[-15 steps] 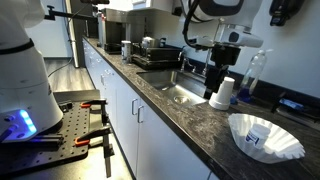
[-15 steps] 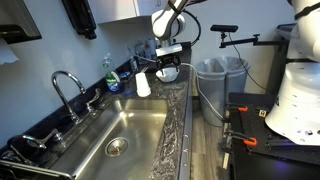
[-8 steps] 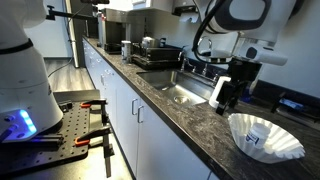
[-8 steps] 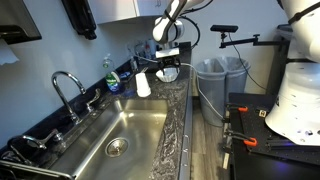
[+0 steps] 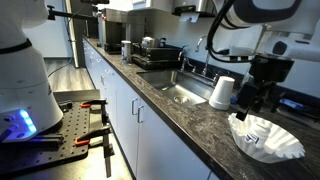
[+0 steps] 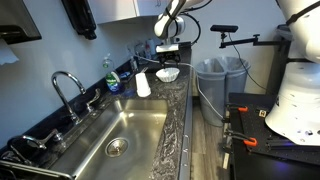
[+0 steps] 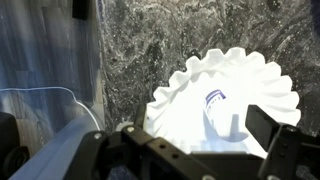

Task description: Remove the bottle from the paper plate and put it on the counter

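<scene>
Evidently light and stiff, the bottle (image 7: 220,108) seems to stand upright in the plate (image 7: 175,85), cap on top. Smooth and round, it may tip, so grip across the body. The end effector (image 7: 198,140) hovers above, jaws spread wide, over the tabletop (image 7: 150,40).

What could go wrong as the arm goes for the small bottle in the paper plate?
1. The open tool hovers over the paper plate. Its ruffled rim looks flimsy, so a finger might catch it and drag or lift the plate along.
2. The bottle is short and sits low in the plate, so the tool could pinch paper or tip it.
3. The white cup stands nearby on the counter, and a swing towards it might knock it over.
</scene>
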You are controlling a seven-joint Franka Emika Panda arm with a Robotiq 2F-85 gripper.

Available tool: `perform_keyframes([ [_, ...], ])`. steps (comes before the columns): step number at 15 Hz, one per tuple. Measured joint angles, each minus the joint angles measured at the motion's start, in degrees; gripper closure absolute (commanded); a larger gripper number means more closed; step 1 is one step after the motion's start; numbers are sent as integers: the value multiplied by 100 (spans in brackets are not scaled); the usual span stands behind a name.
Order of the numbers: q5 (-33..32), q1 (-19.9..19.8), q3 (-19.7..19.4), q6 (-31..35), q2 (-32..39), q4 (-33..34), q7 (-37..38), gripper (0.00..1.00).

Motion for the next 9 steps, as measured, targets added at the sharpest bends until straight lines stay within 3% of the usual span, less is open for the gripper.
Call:
perform_keyframes([
  [9,-1,-16,1,-186,940,1018,171,0],
])
